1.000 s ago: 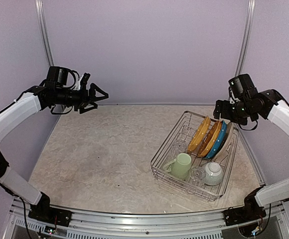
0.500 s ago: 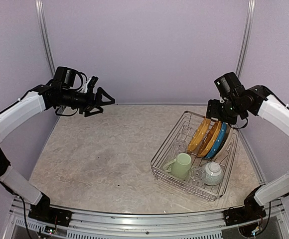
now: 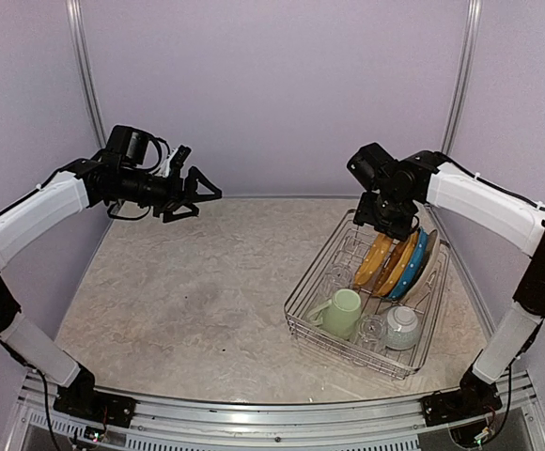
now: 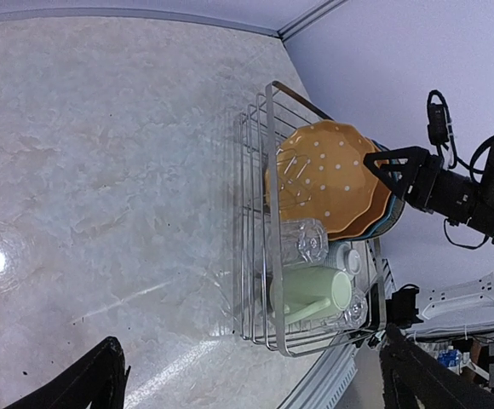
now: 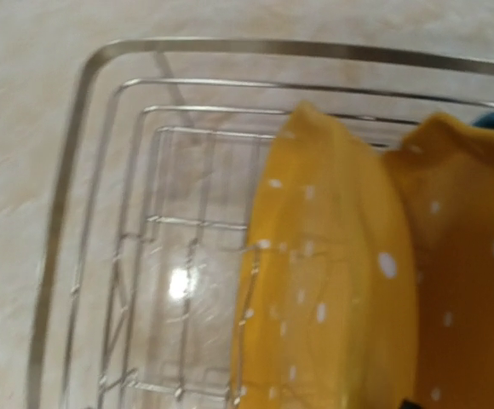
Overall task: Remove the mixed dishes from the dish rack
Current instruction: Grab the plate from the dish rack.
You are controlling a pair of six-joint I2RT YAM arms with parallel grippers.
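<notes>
Fingers of the left gripper (image 3: pixel 200 197) are seen spread wide and released, with nothing between them. It is held high over the far left of the marbled surface (image 3: pixel 188 291), well apart from every dish. Further right, the dish rack (image 3: pixel 318 258) is set at an angle on the right half of that surface, and all the visible dishes are kept inside it. At its near end a pale green mug (image 3: pixel 343 312) is placed with its handle turned to the left. A clear glass (image 3: pixel 373 329) is found just beside it, and a small white-and-light-blue bowl (image 3: pixel 403 327) is lodged next to the glass. Behind these, two yellow dotted plates (image 3: pixel 385 256) are stood on edge among the dividers, with a blue plate (image 3: pixel 416 268) stood close against them on the right. The right gripper (image 3: pixel 388 222) is pointed downward over the far end of the rack, just above the upper rims of the yellow plates, which are shown close and blurred in its wrist view. It is partly open.
</notes>
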